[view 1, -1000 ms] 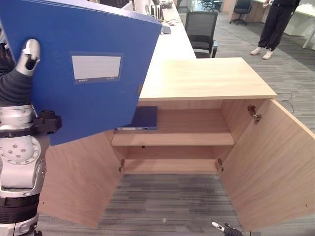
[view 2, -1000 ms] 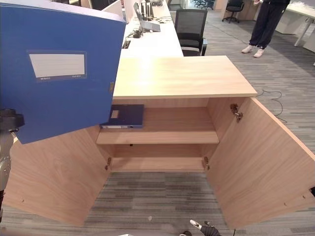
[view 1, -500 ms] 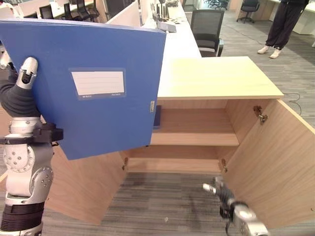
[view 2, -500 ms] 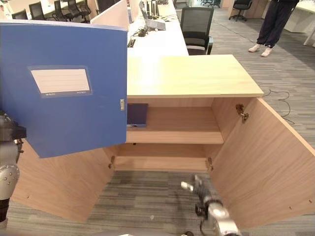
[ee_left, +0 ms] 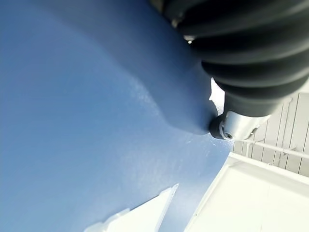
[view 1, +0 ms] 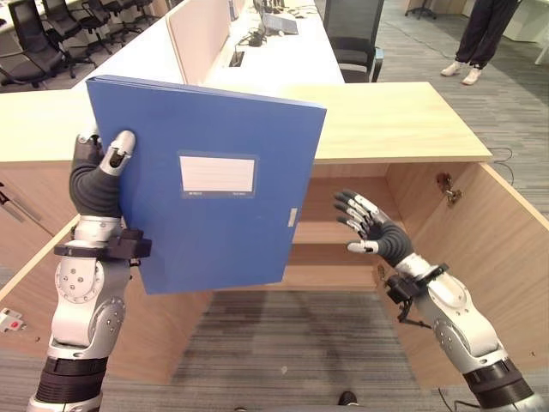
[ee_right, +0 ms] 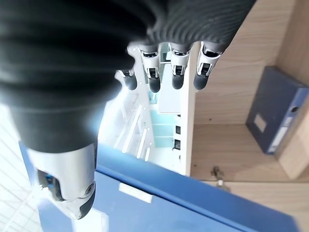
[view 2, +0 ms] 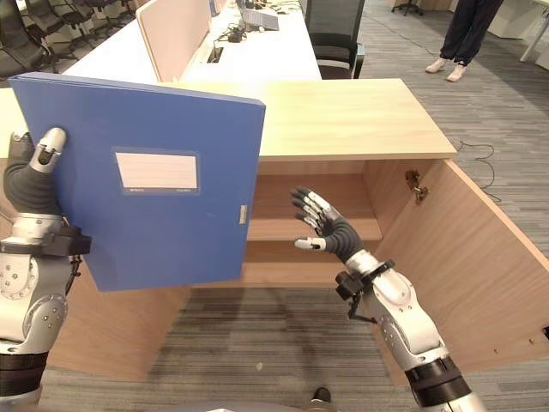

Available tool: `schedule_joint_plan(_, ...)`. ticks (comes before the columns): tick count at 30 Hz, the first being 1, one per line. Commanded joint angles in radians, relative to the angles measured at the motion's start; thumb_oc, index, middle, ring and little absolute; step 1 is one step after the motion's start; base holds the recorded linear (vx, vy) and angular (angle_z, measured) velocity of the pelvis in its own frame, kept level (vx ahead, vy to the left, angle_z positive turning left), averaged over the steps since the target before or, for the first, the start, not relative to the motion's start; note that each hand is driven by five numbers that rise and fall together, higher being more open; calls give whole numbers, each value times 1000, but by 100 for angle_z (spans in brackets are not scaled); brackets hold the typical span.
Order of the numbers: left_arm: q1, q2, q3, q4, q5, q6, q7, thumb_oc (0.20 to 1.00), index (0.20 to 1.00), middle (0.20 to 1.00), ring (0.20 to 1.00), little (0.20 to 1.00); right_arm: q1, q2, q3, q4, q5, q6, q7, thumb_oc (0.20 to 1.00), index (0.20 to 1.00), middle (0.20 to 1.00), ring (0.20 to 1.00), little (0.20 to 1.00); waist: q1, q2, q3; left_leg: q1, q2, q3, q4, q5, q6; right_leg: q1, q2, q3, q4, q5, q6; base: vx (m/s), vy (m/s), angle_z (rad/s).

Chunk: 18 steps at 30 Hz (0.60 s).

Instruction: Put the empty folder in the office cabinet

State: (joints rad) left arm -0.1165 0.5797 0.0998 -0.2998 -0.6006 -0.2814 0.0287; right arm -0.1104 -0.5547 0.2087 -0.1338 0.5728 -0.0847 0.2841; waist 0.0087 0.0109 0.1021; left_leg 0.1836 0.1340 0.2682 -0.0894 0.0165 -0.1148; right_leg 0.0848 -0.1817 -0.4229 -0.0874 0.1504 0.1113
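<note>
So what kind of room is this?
Probably an office: long white desks with black swivel chairs behind, grey carpet, and an open wooden cabinet where a blue folder is headed.

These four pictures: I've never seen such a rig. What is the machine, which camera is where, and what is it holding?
It is a humanoid robot with two arms and fingered hands. The two wide pictures come from a stereo camera on its head, looking down. The two close-ups come from cameras on its wrists. The left hand grips the edge of a blue folder and holds it upright in front of an open wooden cabinet. The right hand is open, fingers spread, beside the folder without touching it. The right wrist view shows another blue folder already inside the cabinet. A person stands in the background.
</note>
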Motion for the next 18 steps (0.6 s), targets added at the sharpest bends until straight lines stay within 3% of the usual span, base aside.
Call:
schedule_joint_plan(1,-124,34,-1,-13,35,-48,8,200,200,200,200,200,-76,39,42,-63,77,-58,15,1000,1000,1000,1000,1000,-3,-20,-13,-15,-10,-32,2,-11,-3,65,-30,39,56,-127,93,0,0,0)
schedule_joint_plan(18,-211,-16,-77,16,102,-52,25,200,200,200,200,200,-189,143,149,-94,112,-46,18,1000,1000,1000,1000,1000,1,-23,-22,-8,-6,-35,2,-14,-1,70,-26,39,62,-136,88,0,0,0)
